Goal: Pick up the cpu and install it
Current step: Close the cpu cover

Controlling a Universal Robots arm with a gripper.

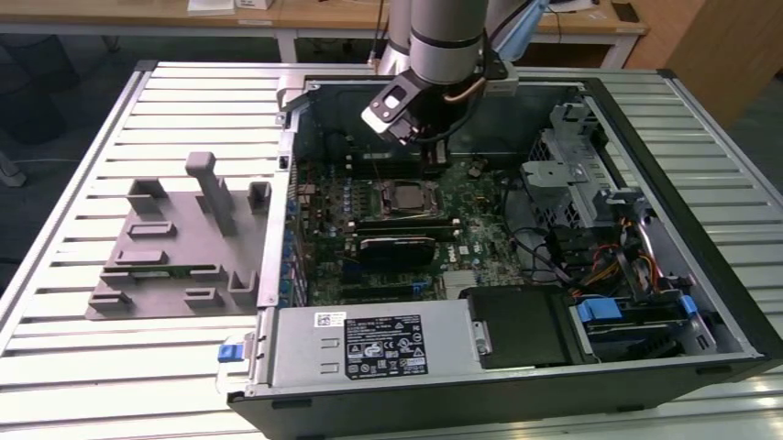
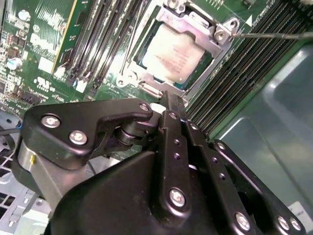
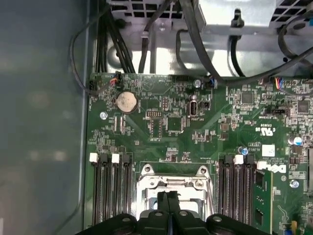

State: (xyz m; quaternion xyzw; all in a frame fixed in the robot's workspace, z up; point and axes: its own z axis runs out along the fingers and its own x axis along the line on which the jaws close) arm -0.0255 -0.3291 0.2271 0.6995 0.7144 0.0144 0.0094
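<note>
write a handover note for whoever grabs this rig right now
Gripper: the end effector is shut and holds nothing, with its tips over the socket.
Things: the cpu lies flat in the socket of the motherboard, with the metal socket frame around its edges.
Done: the cpu is picked up and seated in the socket.
Left: I cannot tell whether the frame is latched, so check that.

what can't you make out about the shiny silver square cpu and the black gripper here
- Second wrist view: the black gripper covers the near corner of the grey metal socket frame around the shiny silver square cpu; latching cannot be told.
- First wrist view: the gripper hides the socket's middle.
- Exterior view: gripper contact with the green motherboard, too small to tell.
</note>
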